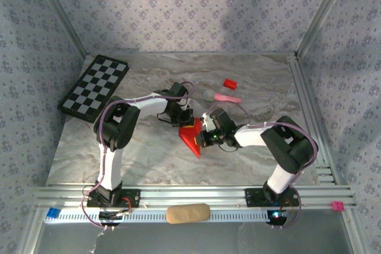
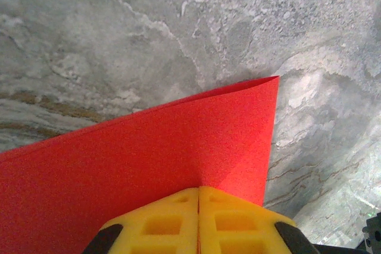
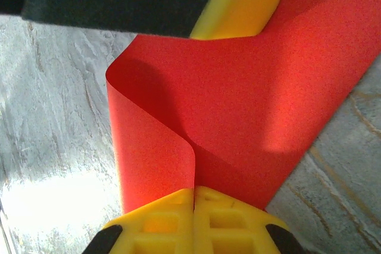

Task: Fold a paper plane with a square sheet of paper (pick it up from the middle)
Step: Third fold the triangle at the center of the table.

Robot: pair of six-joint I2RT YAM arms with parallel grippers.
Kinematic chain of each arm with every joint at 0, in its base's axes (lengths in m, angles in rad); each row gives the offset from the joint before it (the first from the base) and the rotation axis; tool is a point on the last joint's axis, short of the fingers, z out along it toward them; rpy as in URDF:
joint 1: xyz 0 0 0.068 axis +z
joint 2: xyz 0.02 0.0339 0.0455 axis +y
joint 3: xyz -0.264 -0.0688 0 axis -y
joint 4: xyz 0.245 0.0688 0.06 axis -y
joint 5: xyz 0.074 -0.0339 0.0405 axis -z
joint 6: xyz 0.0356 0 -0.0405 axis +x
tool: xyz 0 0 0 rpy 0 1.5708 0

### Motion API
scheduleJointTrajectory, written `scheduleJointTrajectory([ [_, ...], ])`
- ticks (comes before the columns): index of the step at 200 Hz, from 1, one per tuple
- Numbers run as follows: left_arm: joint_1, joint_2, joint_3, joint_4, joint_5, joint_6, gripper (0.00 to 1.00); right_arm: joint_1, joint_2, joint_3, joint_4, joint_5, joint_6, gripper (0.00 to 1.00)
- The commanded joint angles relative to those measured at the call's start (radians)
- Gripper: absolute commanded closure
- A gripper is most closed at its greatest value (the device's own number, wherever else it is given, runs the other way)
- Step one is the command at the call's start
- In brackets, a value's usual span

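We see the marbled table [image 1: 119, 153] with a checkerboard [image 1: 95, 87] at its far left corner. Near the table's middle is the red sheet of paper [image 1: 193, 135], partly folded into a wedge whose point faces the near edge. It sits between the two grippers, which meet over it: the left gripper [image 1: 186, 121] at its far edge and the right gripper [image 1: 206, 130] at its right side. From the left wrist, the yellow fingers [image 2: 232, 218] are pressed together on the sheet's edge, a short crease runs out from where they meet, and one corner of the paper points away over the marble. From the right wrist, that gripper's pads [image 3: 161, 218] are likewise pressed together, pinching the paper where it curls over in a soft loop. The left gripper's yellow finger [image 3: 244, 4] lies on the sheet just beyond. From above, the wrists cover much of the paper, so we cannot tell its full outline, nor whether it rests on the table or is lifted. Beyond the grippers lie a pink stick [image 1: 229, 97] with a grey round head and a small red block [image 1: 230, 83].
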Motion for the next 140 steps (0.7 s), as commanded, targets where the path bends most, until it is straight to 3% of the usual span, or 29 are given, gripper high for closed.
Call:
scheduleJointTrajectory([
  [1,-0.01,-0.015,-0.023,0.004,-0.032,-0.016,0.91,0.009,-0.013,-0.016,-0.023,0.017,0.009,0.99],
  [82,-0.008,-0.05,-0.008,0.007,-0.056,-0.026,0.88,0.012,0.011,-0.024,-0.005,0.033,0.013,0.99],
  [140,-0.004,-0.161,-0.022,-0.001,-0.113,-0.058,0.75,0.009,0.014,-0.025,-0.006,0.031,0.011,0.99],
])
